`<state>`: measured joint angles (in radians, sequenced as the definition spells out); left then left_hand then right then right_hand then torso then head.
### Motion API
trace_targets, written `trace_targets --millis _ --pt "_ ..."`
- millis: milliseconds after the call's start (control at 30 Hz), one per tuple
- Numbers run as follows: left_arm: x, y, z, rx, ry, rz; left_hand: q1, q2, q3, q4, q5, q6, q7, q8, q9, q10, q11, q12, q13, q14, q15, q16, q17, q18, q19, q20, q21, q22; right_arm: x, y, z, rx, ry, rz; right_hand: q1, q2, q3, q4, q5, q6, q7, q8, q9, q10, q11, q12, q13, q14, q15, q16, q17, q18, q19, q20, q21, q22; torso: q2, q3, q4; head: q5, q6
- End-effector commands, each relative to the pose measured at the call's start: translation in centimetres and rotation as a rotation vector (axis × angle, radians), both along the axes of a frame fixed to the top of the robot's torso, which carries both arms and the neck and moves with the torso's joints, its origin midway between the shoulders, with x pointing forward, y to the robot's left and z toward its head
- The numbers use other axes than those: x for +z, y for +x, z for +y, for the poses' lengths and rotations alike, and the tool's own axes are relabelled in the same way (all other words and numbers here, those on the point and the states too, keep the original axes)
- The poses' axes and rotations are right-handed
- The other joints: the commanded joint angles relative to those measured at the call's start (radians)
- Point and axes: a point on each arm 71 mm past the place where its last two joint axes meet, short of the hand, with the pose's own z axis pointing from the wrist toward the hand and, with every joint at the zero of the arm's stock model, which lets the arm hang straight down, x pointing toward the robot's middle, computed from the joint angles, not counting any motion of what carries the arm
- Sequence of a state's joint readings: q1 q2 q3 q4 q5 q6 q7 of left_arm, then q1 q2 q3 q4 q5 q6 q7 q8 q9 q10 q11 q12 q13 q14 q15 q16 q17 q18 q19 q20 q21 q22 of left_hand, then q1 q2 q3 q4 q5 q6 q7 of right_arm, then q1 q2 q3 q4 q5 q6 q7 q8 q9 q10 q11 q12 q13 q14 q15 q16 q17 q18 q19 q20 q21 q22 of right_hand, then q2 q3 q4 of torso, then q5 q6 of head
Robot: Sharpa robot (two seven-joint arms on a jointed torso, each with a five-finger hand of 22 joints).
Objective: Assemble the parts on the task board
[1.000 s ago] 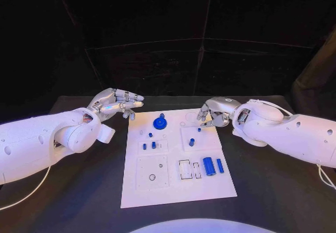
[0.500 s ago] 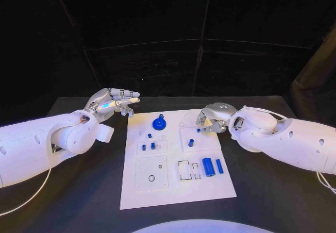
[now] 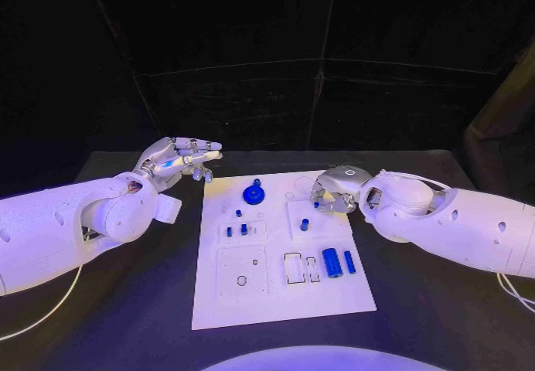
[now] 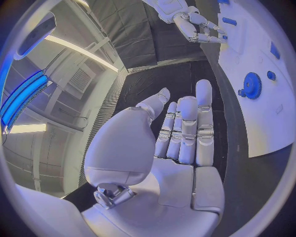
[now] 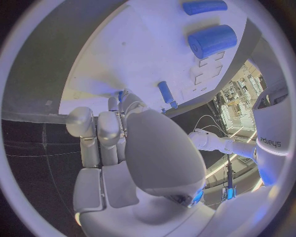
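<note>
Head view: a black table (image 3: 123,309) stands before black curtains, and the white task board (image 3: 279,297) lies lengthwise at its middle. On the board a blue gear (image 3: 255,194) sits near the far end with a small blue part beside it, at its far edge. A short blue peg (image 3: 303,225) stands in a square recess to the gear's right, and small blue pins (image 3: 236,230) stand in the recess on the left. Nearer the robot, a thick blue cylinder (image 3: 331,263) and a thin blue rod (image 3: 349,263) lie side by side toward the board's right edge, beside two rectangular cut-outs (image 3: 301,268). Bare table lies along both long sides of the board and in front of it. The left hand (image 3: 176,161) hovers off the board's far left corner, fingers apart and holding nothing. The right hand (image 3: 335,190) hangs over the board's far right corner with its fingers curled down; whether they hold a part cannot be told.

Left wrist view: the left hand (image 4: 179,143) has its fingers stretched out side by side, empty, above dark table. The task board (image 4: 271,84) lies beyond it with the gear (image 4: 252,85) on it, and the right hand (image 4: 197,24) hangs at the board's far side.

Right wrist view: the right hand (image 5: 129,143) is seen from behind, fingers bent toward the task board (image 5: 142,54). The peg (image 5: 165,92) stands just beyond the fingertips; contact cannot be told. The cylinder (image 5: 212,40) and rod (image 5: 204,7) lie farther off.
</note>
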<state>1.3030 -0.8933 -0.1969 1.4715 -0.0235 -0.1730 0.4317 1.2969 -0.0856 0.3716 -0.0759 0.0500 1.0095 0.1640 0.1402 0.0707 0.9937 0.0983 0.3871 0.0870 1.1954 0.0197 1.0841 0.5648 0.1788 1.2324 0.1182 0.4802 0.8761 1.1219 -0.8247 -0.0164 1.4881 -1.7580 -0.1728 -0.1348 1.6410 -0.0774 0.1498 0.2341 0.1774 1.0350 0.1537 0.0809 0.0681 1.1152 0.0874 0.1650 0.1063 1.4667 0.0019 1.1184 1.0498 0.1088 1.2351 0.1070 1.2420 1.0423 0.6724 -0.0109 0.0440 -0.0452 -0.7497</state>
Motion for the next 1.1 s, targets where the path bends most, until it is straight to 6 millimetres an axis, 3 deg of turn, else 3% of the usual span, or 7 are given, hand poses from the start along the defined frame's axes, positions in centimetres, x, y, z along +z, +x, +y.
trace_targets --millis 33,467,700,833,1100 --pt "0.2 0.0 0.0 0.002 -0.016 -0.012 0.001 0.011 0.002 0.006 0.0 0.004 0.003 0.005 0.0 0.006 0.003 0.002 0.0 -0.006 -0.002 -0.006 -0.002 0.005 -0.005 -0.001 -0.007 -0.001 -0.2 0.0 0.1 0.012 -0.025 0.018 0.012 -0.002 0.022 -0.003 -0.006 0.012 0.0 -0.005 0.001 0.013 0.0 -0.008 -0.008 0.014 0.001 0.01 0.006 0.003 0.012 0.0 0.009 0.01 0.0 0.0003 -0.0007 0.0 -0.001" --pt "0.1 0.1 0.0 0.001 -0.014 -0.006 0.002 0.012 0.004 0.005 0.001 0.0 0.005 0.005 -0.001 0.003 0.004 0.002 -0.002 -0.01 -0.001 -0.01 -0.008 0.004 -0.006 -0.001 -0.011 -0.005 -0.8 0.1 0.5 0.013 -0.033 0.029 0.0 -0.011 0.142 -0.035 -0.023 0.056 -0.006 0.0 0.003 0.067 -0.009 -0.016 -0.034 0.028 -0.008 0.067 0.057 -0.015 0.067 -0.005 0.077 0.107 -0.001 0.0003 -0.0004 -0.002 -0.004" --pt "0.1 0.1 0.1 0.004 -0.011 -0.004 0.002 0.012 0.005 0.004 0.001 -0.001 0.006 0.005 -0.001 0.002 0.004 0.002 -0.003 -0.011 -0.001 -0.012 -0.011 0.004 -0.006 0.0 -0.012 -0.006 -0.3 0.0 0.7 0.012 0.001 -0.034 -0.015 -0.007 0.228 -0.073 -0.043 0.085 -0.012 0.003 0.004 0.099 -0.016 -0.021 -0.036 0.03 -0.015 0.075 0.054 -0.025 0.096 -0.012 0.113 0.158 -0.001 0.0009 -0.0013 -0.002 -0.005" --pt "0.0 0.2 0.2 0.011 -0.006 0.001 -0.001 0.014 0.005 0.006 0.001 -0.005 0.011 0.004 -0.002 -0.001 0.007 0.002 -0.004 -0.011 0.001 -0.013 -0.012 0.003 -0.005 0.0 -0.015 -0.009 0.2 -0.3 0.7 0.014 0.039 -0.073 -0.062 -0.029 0.304 -0.112 -0.045 0.09 -0.011 -0.006 0.002 0.107 -0.014 -0.037 -0.038 0.029 -0.013 0.084 0.053 -0.027 0.098 -0.01 0.126 0.172 -0.001 0.0009 -0.0013 -0.005 -0.004" --pt "0.0 0.3 0.5 0.022 0.001 0.005 -0.004 0.014 0.005 0.008 0.001 -0.007 0.016 0.006 -0.002 -0.004 0.011 0.003 -0.005 -0.013 0.003 -0.015 -0.018 0.003 -0.005 0.002 -0.018 -0.012 1.6 -1.5 0.5 0.027 0.148 -0.136 -0.112 -0.046 0.366 -0.154 -0.046 0.091 -0.008 -0.011 0.002 0.111 -0.013 -0.05 -0.037 0.027 -0.011 0.092 0.05 -0.029 0.104 -0.008 0.138 0.19 -0.002 0.0003 -0.0028 -0.008 -0.002"
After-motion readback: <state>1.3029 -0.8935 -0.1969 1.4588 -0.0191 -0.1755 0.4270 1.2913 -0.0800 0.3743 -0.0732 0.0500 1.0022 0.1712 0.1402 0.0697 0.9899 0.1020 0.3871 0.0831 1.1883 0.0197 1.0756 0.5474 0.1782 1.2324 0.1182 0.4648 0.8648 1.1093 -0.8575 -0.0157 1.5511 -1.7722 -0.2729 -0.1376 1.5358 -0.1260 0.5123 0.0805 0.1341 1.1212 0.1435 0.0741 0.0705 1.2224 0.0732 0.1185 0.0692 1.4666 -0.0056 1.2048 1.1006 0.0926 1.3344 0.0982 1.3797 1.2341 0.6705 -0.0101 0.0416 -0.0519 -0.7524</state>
